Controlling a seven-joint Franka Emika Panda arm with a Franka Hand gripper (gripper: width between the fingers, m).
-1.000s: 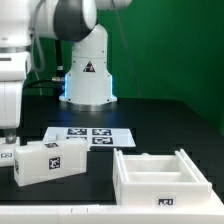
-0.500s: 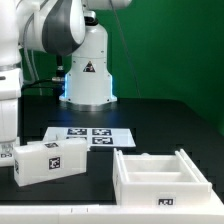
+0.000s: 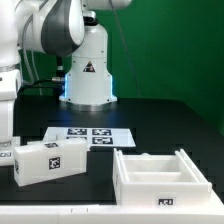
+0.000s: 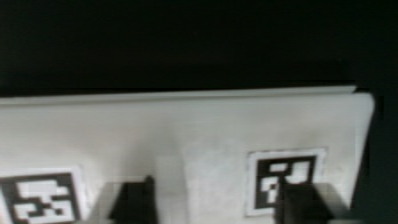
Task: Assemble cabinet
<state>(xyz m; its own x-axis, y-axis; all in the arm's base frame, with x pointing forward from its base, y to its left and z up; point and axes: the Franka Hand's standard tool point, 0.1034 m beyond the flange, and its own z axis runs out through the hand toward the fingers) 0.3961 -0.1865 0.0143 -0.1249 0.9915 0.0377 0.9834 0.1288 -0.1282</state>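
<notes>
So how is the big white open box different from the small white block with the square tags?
The large white plastic box frame is bigger and open on top; the small white tagged block is closed. The frame sits at the exterior view's right, the block at its left. Both are white with black-and-white tags.

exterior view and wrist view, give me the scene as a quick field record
cabinet: large white plastic box frame, opening facing up, exterior view's right
block: smaller white tagged plastic block, exterior view's left, apart from the frame
marker board: flat on the black table, behind both
pincer: partly open and closing, fingers over the block's tagged face
</notes>
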